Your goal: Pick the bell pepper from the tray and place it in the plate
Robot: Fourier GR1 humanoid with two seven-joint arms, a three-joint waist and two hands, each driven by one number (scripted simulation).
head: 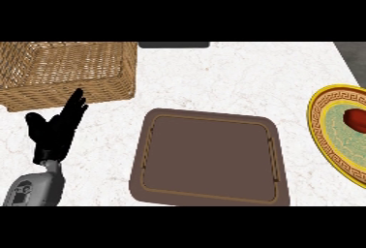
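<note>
A brown tray (211, 193) lies in the middle of the counter with nothing on it. At the right edge, a yellow-rimmed plate (321, 131) with a green centre holds the red bell pepper (355, 118), partly cut off by the view's edge. My left hand (55, 127) rests at the left, fingers straight and pointing up, apart from the tray. My right hand does not show.
A wicker basket (68, 72) stands at the back left, just behind my left hand's fingertips. A dark object (174, 44) sits at the counter's far edge. White marble counter surrounds the tray.
</note>
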